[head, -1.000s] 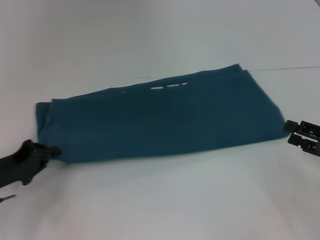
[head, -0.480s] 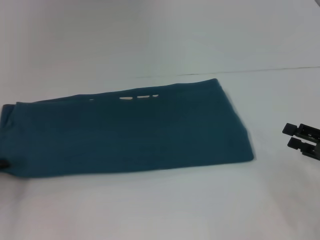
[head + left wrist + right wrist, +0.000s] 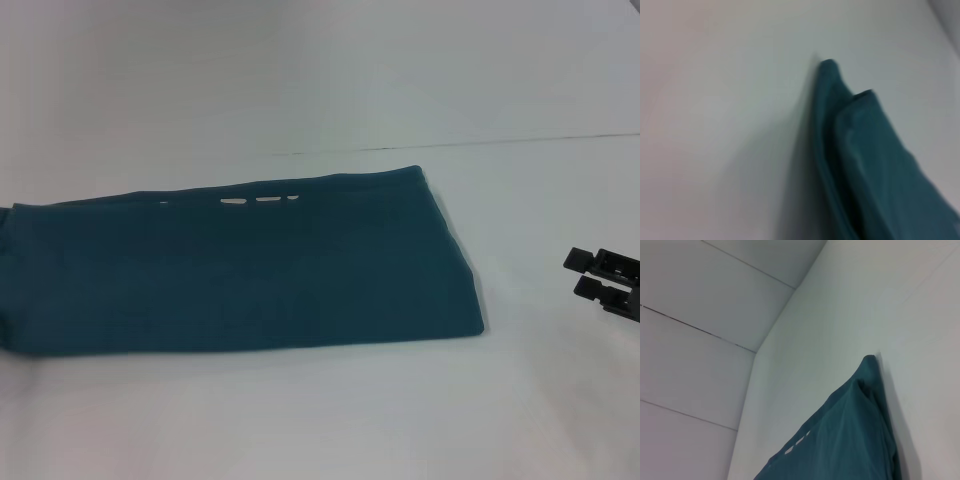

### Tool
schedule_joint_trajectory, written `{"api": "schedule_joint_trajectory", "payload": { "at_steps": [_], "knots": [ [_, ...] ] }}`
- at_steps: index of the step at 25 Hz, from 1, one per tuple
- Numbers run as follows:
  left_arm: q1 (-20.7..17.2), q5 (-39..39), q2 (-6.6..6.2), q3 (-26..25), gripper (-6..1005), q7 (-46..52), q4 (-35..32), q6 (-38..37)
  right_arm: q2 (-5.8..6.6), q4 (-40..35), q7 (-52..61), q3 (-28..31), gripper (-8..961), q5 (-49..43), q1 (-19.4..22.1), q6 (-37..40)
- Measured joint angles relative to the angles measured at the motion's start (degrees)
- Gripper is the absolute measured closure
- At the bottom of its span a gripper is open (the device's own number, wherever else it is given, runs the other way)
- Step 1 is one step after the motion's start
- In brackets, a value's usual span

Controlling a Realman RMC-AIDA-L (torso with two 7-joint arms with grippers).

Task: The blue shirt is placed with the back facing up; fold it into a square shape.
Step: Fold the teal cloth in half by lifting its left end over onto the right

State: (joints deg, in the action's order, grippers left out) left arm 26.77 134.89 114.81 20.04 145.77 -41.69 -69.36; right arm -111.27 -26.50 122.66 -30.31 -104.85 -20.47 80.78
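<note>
Head view: white table (image 3: 320, 420); folded shirt (image 3: 240, 270) lies along its left half, running off the left edge. Right gripper (image 3: 607, 280), fingers spread, empty, at the right edge. Wrist views: shirt ends on the table; left gripper unseen.

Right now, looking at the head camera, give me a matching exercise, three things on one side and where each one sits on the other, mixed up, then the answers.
Things:
1. blue shirt
2. right gripper
3. white lettering marks

Places:
A. at the right edge of the view, apart from the cloth
B. along the far edge of the folded cloth
C. lying as a long folded band on the white table, running off the left edge of the view

Pairs: 1-C, 2-A, 3-B
</note>
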Motion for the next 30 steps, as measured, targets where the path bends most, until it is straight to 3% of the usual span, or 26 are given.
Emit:
{"api": "schedule_joint_trajectory", "payload": {
  "at_steps": [7, 15, 23, 30],
  "knots": [
    [1.91, -10.02, -0.36, -0.15, 930, -0.41, -0.6, -9.14, -0.19, 0.0, -0.04, -0.08, 281, -0.85, -0.25, 0.25],
    [10.68, -15.99, 0.24, 0.58, 914, 0.44, -1.62, -17.09, -0.47, -0.02, -0.06, -0.19, 283, -1.42, -1.18, 0.5],
    [18.91, -18.48, 4.32, 6.53, 898, -0.45, -1.59, -17.49, -0.61, -0.04, -0.13, -0.77, 285, -1.42, -1.3, 0.5],
    [22.24, -20.86, 8.76, 18.54, 885, -2.05, -0.81, -11.61, -0.68, -0.04, -0.11, -0.81, 287, -1.41, -1.32, 0.39]
  ]
}}
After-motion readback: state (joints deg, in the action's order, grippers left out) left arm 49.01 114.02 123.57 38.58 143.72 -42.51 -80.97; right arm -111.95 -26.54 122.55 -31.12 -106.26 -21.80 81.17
